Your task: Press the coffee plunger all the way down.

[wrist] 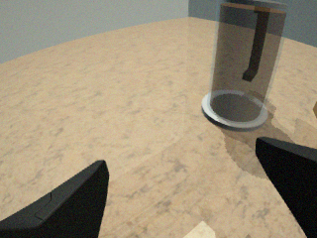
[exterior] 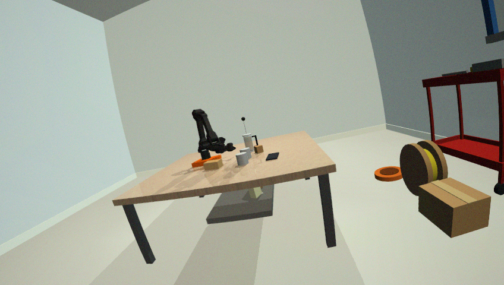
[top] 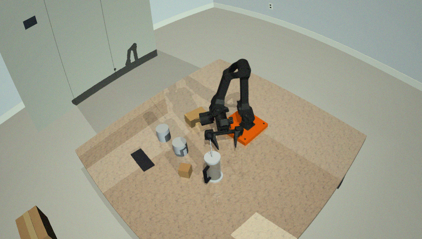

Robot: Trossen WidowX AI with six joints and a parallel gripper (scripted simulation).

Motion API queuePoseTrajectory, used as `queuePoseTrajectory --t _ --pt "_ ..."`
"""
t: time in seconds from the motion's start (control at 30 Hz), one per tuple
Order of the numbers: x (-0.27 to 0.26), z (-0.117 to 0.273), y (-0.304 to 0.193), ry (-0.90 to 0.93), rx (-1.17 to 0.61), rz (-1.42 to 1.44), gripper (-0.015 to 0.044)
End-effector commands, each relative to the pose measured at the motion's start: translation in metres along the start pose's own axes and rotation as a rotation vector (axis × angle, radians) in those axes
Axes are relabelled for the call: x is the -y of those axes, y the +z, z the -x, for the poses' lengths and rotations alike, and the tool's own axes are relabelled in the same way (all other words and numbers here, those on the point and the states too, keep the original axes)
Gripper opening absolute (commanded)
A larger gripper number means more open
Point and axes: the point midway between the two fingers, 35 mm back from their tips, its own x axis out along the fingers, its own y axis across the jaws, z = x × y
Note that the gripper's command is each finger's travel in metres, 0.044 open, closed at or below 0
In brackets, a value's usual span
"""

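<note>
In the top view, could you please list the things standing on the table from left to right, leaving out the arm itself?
Black flat slab → first grey cup → second grey cup → small brown cube → coffee press → orange base plate.

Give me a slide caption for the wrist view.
Open gripper low over the table, the upright coffee press ahead, untouched.
</note>
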Motion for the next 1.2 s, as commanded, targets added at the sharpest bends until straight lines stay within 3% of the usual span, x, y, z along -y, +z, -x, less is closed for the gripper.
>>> queuePoseTrajectory --t 0.0,0.33,0.63,1.0,1.17 --pt "0.001 0.000 0.000 0.004 -0.007 -0.002 0.0426" --pt "0.054 -0.013 0.035 0.050 -0.314 -0.074 0.0440" --pt "0.093 -0.026 0.127 -0.162 -0.473 -0.142 0.0440" --pt "0.079 -0.001 0.298 -0.555 -0.243 -0.324 0.0440" --pt "0.073 0.004 0.311 -0.588 -0.194 -0.358 0.0440"
